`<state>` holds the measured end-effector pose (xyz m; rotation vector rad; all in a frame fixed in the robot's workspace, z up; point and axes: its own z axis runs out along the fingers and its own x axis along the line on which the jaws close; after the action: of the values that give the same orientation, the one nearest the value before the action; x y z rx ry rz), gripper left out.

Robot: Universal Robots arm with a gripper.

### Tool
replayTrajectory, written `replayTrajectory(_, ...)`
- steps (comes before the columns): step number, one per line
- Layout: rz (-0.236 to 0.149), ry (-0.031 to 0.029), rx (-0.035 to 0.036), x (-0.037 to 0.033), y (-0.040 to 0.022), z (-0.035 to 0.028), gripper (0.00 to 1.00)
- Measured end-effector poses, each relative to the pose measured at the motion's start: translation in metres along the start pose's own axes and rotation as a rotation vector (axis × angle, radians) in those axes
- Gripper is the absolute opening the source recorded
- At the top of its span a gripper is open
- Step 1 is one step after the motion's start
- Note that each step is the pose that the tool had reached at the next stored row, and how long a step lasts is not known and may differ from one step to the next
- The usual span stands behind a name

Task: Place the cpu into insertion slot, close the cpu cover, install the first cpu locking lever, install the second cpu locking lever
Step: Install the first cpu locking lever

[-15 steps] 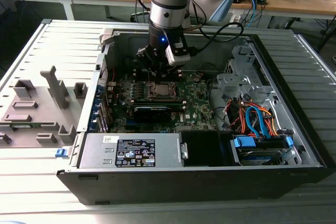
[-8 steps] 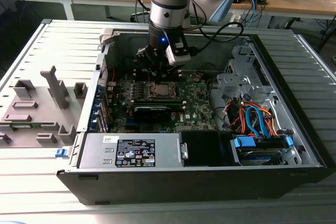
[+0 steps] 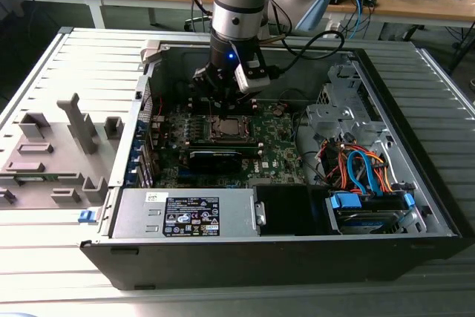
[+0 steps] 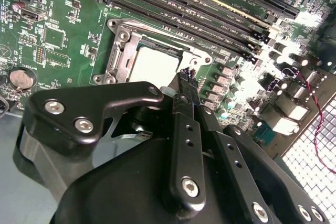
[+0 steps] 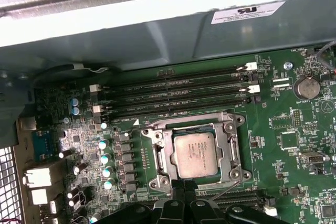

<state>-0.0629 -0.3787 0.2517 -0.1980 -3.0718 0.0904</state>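
Observation:
The cpu lies flat in the insertion slot on the green motherboard, silver top up. The cpu cover lies down around it as a metal frame, the chip showing through its window. A thin wire locking lever slants by the socket's edge nearest the gripper. My gripper sits low at that edge with its black fingers together, nothing visibly between them. In the second wrist view the gripper tips rest just beside the cpu and cover. The exterior view has the gripper right over the cpu.
Long black memory slots run beside the socket toward the case wall. A black card lies across the board on the socket's near side. A drive cage with coloured cables fills the exterior view's right, a power supply the front.

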Motion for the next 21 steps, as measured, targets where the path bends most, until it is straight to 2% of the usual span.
replayTrajectory(21,-0.028,-0.0018,0.0016,0.0000,0.0000,0.0001,0.11)
